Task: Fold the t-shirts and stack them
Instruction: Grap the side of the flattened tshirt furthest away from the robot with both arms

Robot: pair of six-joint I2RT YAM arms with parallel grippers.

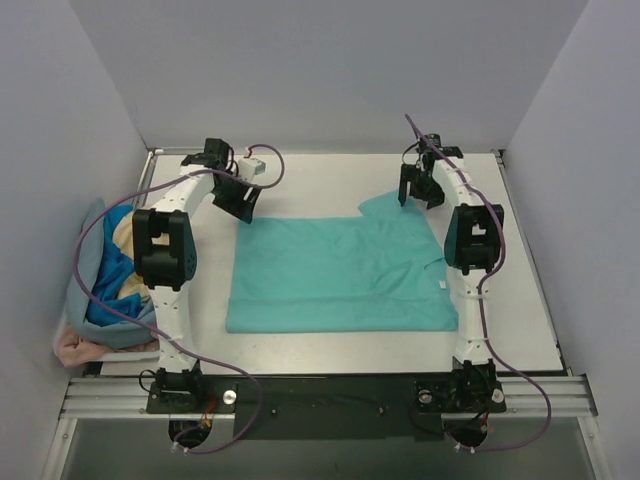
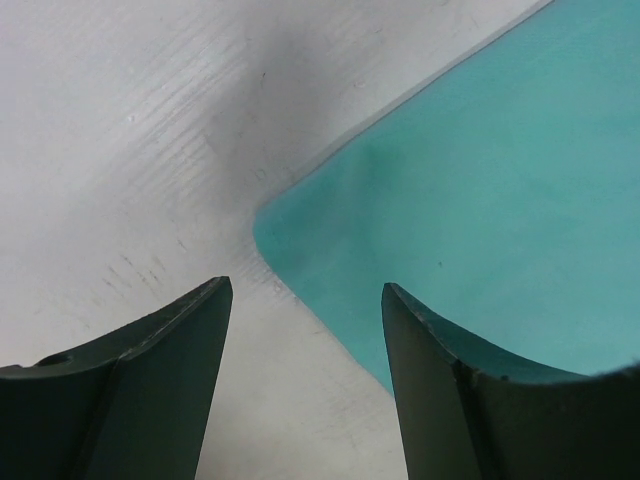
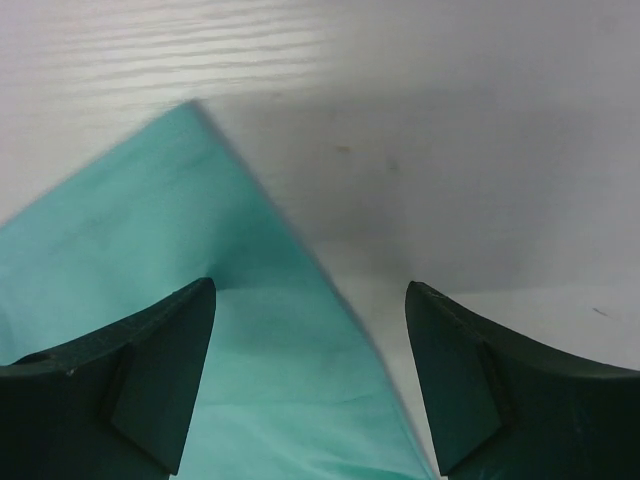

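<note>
teal-green t-shirt (image 1: 340, 275) lies spread flat mid-tabletop (image 1: 520, 300), with what appears to be a small white label (image 1: 441, 286) near its right edge. left jaws stand apart, holding nothing, over the shirt's far-left corner. right jaws stand apart, holding nothing, over the pointed far-right sleeve tip. heap of other t-shirts (image 1: 105, 290), blue, tan, pink and grey-blue, sits at the left edge beside the left arm (image 1: 160, 250).

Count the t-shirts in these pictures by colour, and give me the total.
teal-green t-shirt: 1
bright blue t-shirt: 1
tan-yellow t-shirt: 1
pink t-shirt: 1
grey-blue t-shirt: 1
Total: 5
</note>
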